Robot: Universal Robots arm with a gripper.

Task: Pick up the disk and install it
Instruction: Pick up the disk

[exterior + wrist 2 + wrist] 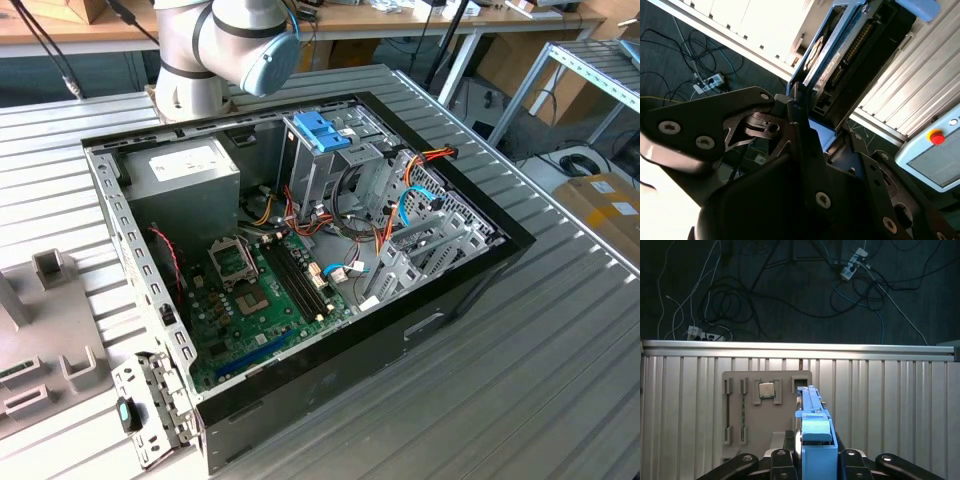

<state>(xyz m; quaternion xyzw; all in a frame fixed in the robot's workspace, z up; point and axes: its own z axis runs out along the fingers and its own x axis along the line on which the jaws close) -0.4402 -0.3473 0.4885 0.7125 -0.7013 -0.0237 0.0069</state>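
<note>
Pinching the disk (809, 397) edge-on, the claw (815, 457) is seen in both wrist views pressed against the blue carrier rail, so the disk is held in the air, clear of the desk (890, 405). Below it, on the ribbed metal desk, a grey parts tray (735, 407) is laid, and a square processor chip (765, 389) is seated in one of its pockets. Past the desk's edge a dark floor (940, 290) is shown, strewn with cables (740, 305) and a power strip (852, 262); in the second wrist view a pendant (932, 160) with a red button is seen. In the exterior view the open computer case (400, 340) is laid on the desk, with the arm's base (190, 70) at 11 o'clock of it and the tray at 8 o'clock. Inside the case, a blue handle (322, 130) is placed toward 12 o'clock and a grey box (185, 175) with a white label toward 10 o'clock.
</note>
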